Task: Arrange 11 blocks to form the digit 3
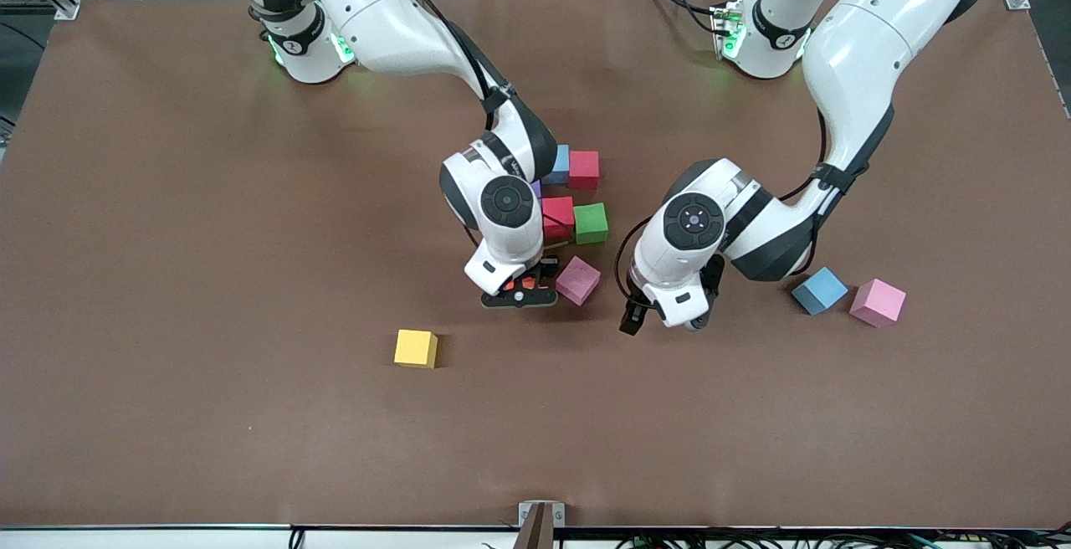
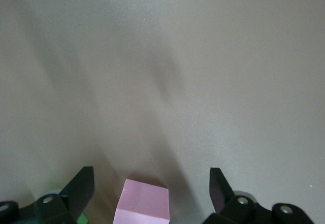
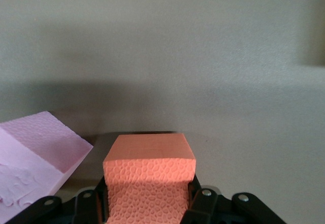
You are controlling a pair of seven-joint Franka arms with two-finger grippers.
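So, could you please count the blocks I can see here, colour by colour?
light blue blocks: 2
red blocks: 2
purple blocks: 2, one mauve-pink, one mostly hidden by the arm
green block: 1
yellow block: 1
orange block: 1
pink block: 1
Total in view: 10

The right hand [image 3: 150, 203] clamps an orange block [image 3: 150, 176] between its black fingers [image 3: 200, 203], which press on two facing sides of the cube while its pitted foam face and smooth top show. Just beside it lies a pale purple block [image 3: 35, 158], turned at an angle with one corner close to the orange one, apart from it. The orange one is held above and the purple one sits on the plain matte counter [image 3: 203, 56], shadowed beneath them.
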